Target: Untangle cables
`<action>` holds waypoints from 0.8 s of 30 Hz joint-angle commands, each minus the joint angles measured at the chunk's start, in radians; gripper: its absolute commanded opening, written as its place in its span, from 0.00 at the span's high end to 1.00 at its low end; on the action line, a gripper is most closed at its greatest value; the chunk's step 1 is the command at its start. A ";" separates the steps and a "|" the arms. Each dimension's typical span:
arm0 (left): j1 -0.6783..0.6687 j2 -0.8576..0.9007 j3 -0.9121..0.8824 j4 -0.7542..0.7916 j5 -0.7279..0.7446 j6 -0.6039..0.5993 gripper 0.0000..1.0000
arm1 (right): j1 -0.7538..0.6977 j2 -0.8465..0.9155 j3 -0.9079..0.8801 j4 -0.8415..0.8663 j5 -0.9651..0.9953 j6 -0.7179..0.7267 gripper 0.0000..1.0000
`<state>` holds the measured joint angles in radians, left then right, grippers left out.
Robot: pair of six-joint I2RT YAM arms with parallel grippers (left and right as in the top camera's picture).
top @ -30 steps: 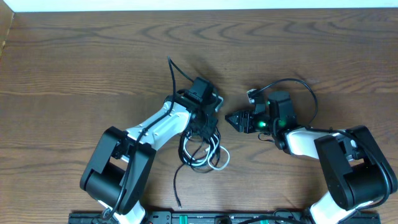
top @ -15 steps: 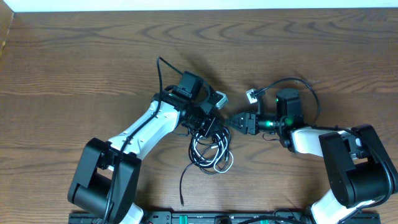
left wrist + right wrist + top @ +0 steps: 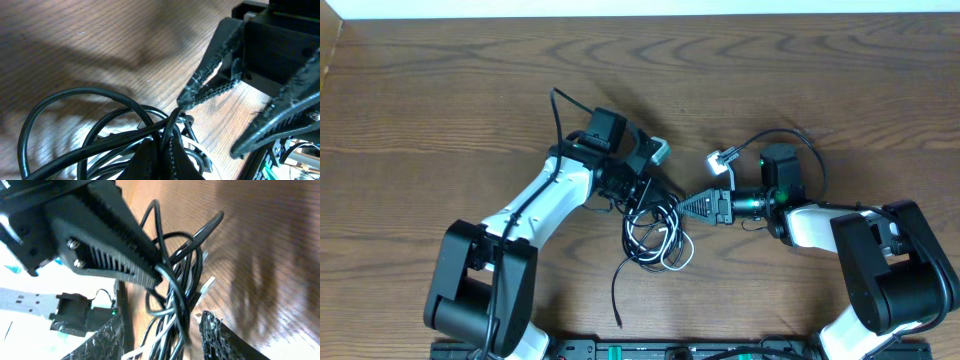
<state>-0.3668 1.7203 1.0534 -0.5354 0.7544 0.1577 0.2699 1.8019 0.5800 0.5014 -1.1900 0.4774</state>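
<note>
The black cable (image 3: 645, 235) lies in a tangled coil in the middle of the table, with a loose tail running toward the front edge. The white cable (image 3: 678, 262) loops through the coil's right side. My left gripper (image 3: 642, 200) is at the coil's top and is shut on black strands, as the left wrist view (image 3: 161, 150) shows. My right gripper (image 3: 686, 207) points left at the coil's right edge. In the right wrist view its fingers (image 3: 160, 342) are open, with black strands (image 3: 175, 295) and the white cable (image 3: 165, 330) between them.
The wooden table (image 3: 440, 90) stretches wide to the left and back. The right arm's thicker black wire and small silver camera (image 3: 720, 158) arch over its wrist. A dark rail (image 3: 650, 350) runs along the front edge.
My left arm has risen, pulling the top of the coil with it. My right gripper has moved up until its open fingers straddle the coil's strands.
</note>
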 commanded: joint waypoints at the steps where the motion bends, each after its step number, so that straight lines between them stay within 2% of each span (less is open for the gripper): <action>1: 0.008 -0.013 0.015 -0.002 0.048 0.014 0.93 | 0.006 0.010 -0.005 -0.002 0.000 -0.030 0.54; 3: 0.008 -0.013 0.015 0.002 0.107 0.014 0.93 | 0.018 0.010 -0.005 -0.034 0.097 -0.030 0.54; 9: 0.008 -0.013 0.015 0.010 0.156 0.014 0.93 | 0.056 0.010 -0.005 -0.073 0.262 -0.024 0.53; 15: 0.005 -0.013 0.015 0.027 0.277 0.014 0.93 | 0.101 0.010 -0.005 -0.018 0.349 0.055 0.55; 24: -0.022 -0.013 0.015 0.030 0.317 0.014 0.93 | 0.151 0.010 -0.005 -0.004 0.645 0.212 0.60</action>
<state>-0.3691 1.7203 1.0534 -0.5091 0.9581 0.1577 0.4007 1.8023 0.5793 0.4938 -0.7284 0.6121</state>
